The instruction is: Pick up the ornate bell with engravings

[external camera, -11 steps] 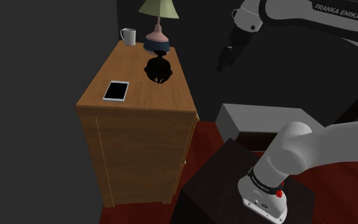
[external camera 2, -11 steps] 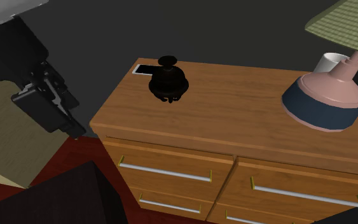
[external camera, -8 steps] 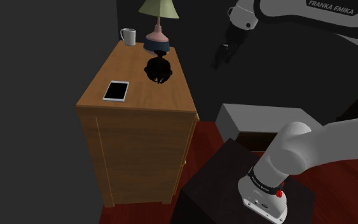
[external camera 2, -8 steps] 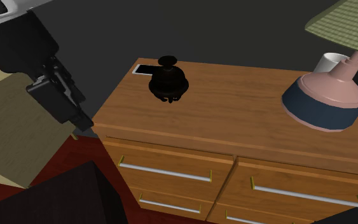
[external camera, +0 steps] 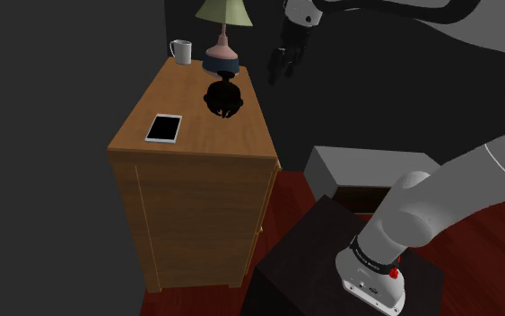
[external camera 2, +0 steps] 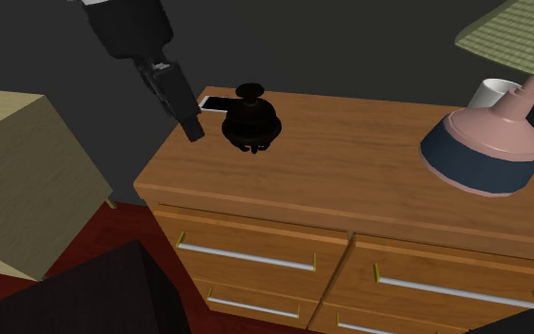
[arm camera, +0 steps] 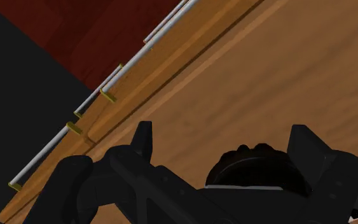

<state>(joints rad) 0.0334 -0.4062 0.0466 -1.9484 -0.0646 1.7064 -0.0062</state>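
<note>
Dim walls and a red floor surround a wooden dresser (external camera: 183, 90). In the shoulder view, the bell (external camera: 224, 97), a dark rounded thing with a knob, stands on the dresser top just in front of the lamp (external camera: 222, 56). A mug (external camera: 181, 51) sits beside the lamp, and a phone (external camera: 164, 127) lies well apart from it, beyond the bell. The pincer (external camera: 277, 70) hangs in the air beside the lamp's base, on the side away from the mug.

In the second exterior view, the pincer (external camera 2: 191, 123) slants down near the bell (external camera 2: 250, 119), on the side away from the lamp (external camera 2: 487, 147), without touching it. The phone (external camera 2: 214, 102) lies just past them.

In the wrist view, the pincer (arm camera: 226, 140) is spread, and the bell (arm camera: 254, 168) shows low between its fingers (arm camera: 144, 137), untouched. The dresser's front edge and drawer handles (arm camera: 152, 48) run behind.

The slant is the worry, I judge. One finger could meet the dome before the other and tip the bell or shove it toward the lamp. The rounded sides could also slip out if the pincer closes high. A wide sweep might clip the phone.
</note>
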